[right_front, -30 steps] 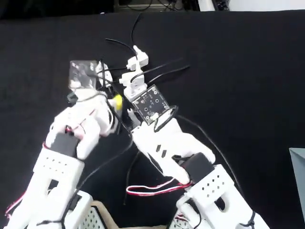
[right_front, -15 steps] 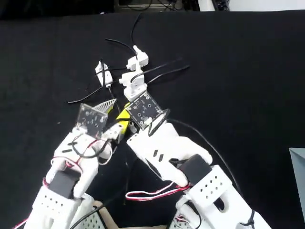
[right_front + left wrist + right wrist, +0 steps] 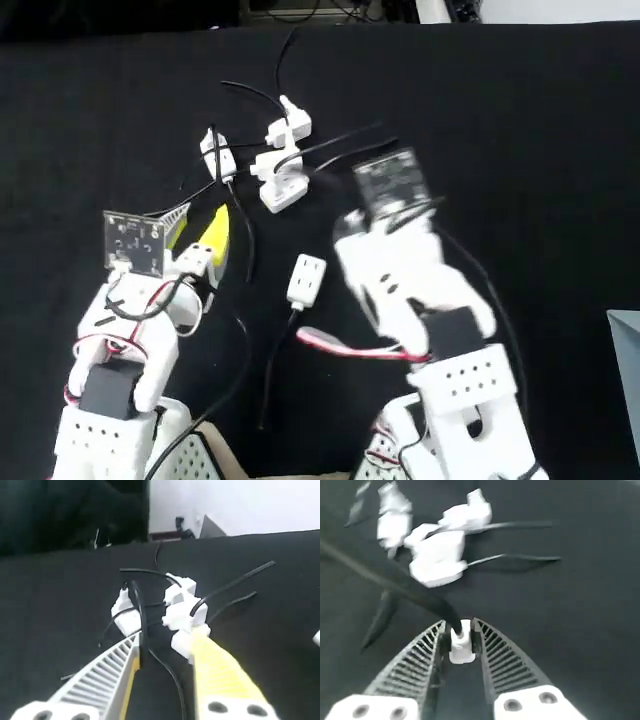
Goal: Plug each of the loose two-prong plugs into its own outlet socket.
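Right hand [image 3: 459, 629] clamps white plug [image 3: 460, 650] | left hand [image 3: 164, 641] partly open | white socket block [image 3: 305, 280] on black table [image 3: 530, 150]

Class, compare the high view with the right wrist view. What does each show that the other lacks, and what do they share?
High view: a loose socket lying between the two arms, and the left hand, open. Right wrist view: the right hand shut on a small white plug. Both: the black table, the white cluster of plugs and sockets, and a separate white piece beside it.
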